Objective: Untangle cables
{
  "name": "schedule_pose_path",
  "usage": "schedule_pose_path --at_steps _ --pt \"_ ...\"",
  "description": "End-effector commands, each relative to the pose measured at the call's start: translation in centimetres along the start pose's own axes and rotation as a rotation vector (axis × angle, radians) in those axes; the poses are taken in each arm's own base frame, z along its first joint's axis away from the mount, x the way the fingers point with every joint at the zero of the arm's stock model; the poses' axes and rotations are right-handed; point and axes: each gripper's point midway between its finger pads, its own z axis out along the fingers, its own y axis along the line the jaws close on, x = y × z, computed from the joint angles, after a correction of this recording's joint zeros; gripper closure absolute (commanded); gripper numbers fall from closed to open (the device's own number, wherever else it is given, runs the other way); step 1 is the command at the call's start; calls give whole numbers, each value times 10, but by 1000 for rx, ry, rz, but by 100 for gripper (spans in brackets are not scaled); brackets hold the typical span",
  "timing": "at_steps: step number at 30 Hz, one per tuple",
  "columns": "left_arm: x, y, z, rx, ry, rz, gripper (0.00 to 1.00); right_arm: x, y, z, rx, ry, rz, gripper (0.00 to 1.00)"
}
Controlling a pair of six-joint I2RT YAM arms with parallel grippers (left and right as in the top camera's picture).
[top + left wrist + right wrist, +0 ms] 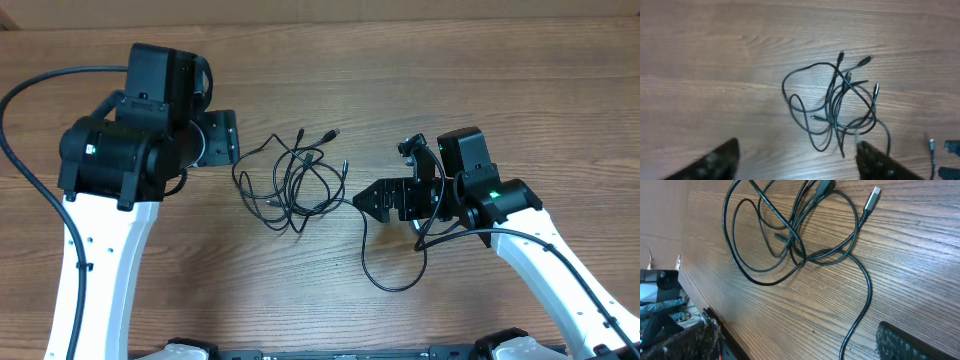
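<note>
The cables [296, 180] lie as a loose tangle of thin black loops on the wooden table, between the two arms. Their plug ends fan out toward the far side. My left gripper [222, 138] hovers just left of the tangle. In the left wrist view it [797, 165] is open, nothing between its fingers, and the cables [840, 100] lie ahead of them. My right gripper [368, 200] sits at the tangle's right edge. It [795, 345] is open, and one strand [862, 305] from the cables [790, 235] runs across the table below its fingers. A metallic plug [871, 199] lies beside the loops.
One long strand [388, 285] trails from the tangle toward the near edge, under the right arm. The thick arm wire [20, 140] arcs along the far left. In the right wrist view the table's edge [695, 287] shows at the left, with clutter beyond it.
</note>
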Motion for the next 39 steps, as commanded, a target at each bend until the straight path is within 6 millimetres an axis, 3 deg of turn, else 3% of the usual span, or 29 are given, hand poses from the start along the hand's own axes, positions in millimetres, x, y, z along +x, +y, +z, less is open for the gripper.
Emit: schedule_pose_path --at_steps 1,6,14,19,25,33,39 --pt "-1 3 3 -16 8 -21 16 -1 5 0 -24 1 -12 0" --pt "-2 3 3 -16 3 -21 0 3 18 2 -76 17 -34 0" --pt "-4 19 6 -45 11 -39 0 -12 45 15 -99 -53 -161 0" --pt "-2 36 10 -78 39 -79 0 -29 25 27 93 -140 -207 0" --pt "2 41 12 -88 66 -48 0 -32 4 61 110 -101 -188 0" --pt "5 27 13 -15 82 -48 0 -25 -2 111 15 -39 -199 0" --pt "5 27 13 -15 81 -48 0 -16 5 133 -48 -7 -224 1"
